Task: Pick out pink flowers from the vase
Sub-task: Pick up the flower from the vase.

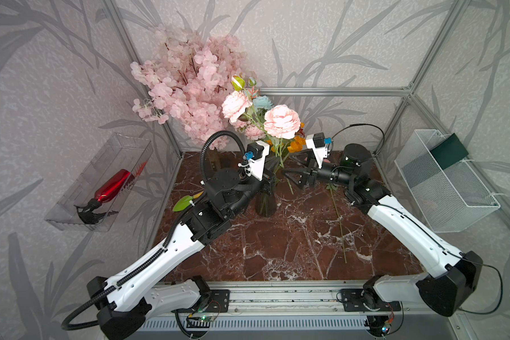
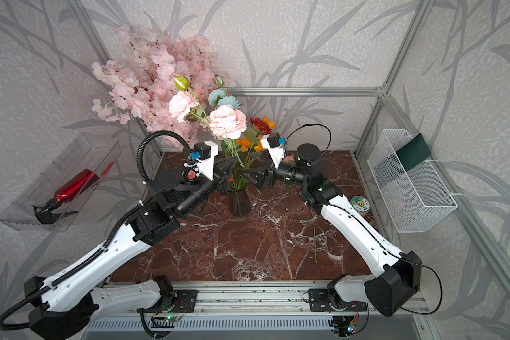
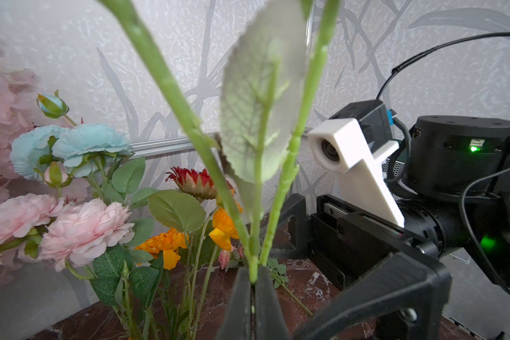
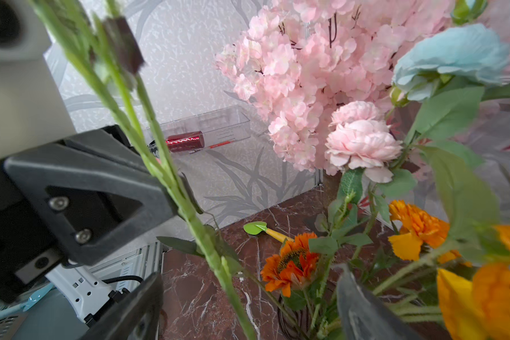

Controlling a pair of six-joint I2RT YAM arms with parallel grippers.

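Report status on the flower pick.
Left gripper shut on pink flower stem. Right gripper open, jaws astride it. Vase upright below. Orange flowers crowd alongside.

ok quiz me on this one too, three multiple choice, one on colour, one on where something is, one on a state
1. The vase on the tabletop is: A white, B dark smoky, C red.
2. The red bottle lies: A in the vase, B on the tabletop, C in the clear wall bin.
3. The left tool is: A shut on a green stem, B wide open, C flat on the tabletop.
Key: 1 B, its glass looks near black; 2 C, seen through the bin's wall; 3 A, its jaws meet around the stem.
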